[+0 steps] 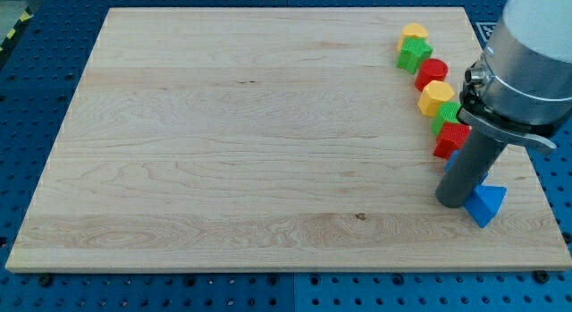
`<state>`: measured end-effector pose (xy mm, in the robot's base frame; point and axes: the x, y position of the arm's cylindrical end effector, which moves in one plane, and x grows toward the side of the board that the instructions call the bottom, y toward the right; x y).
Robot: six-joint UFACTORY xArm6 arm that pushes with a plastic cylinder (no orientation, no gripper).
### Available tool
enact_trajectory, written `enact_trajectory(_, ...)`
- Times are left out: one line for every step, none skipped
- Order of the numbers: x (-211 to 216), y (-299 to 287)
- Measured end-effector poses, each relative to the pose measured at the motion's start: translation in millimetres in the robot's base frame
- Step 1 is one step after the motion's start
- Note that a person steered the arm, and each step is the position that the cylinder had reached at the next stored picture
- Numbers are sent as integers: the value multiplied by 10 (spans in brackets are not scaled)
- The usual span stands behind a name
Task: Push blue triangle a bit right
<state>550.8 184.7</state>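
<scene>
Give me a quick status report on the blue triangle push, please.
My tip down at blue triangle's left side, apparently touching. Triangle near board's right edge. Nothing to its right.

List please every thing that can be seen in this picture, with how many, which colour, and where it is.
Wooden board: 1, light wood, fills most of the view.
Yellow blocks: 2, upper right and lower in the row.
Green blocks: 2, star-like; second partly hidden.
Red blocks: 2, and.
Blue triangle: 1, lower right.
Perforated table: 1, blue, around the board.
My tip: 1, dark rod, against the blue triangle's left side.
</scene>
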Motion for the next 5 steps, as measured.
enact_trajectory(0,48)
enact_trajectory(66,207)
enact_trajectory(159,370)
enact_trajectory(159,357)
enact_trajectory(73,43)
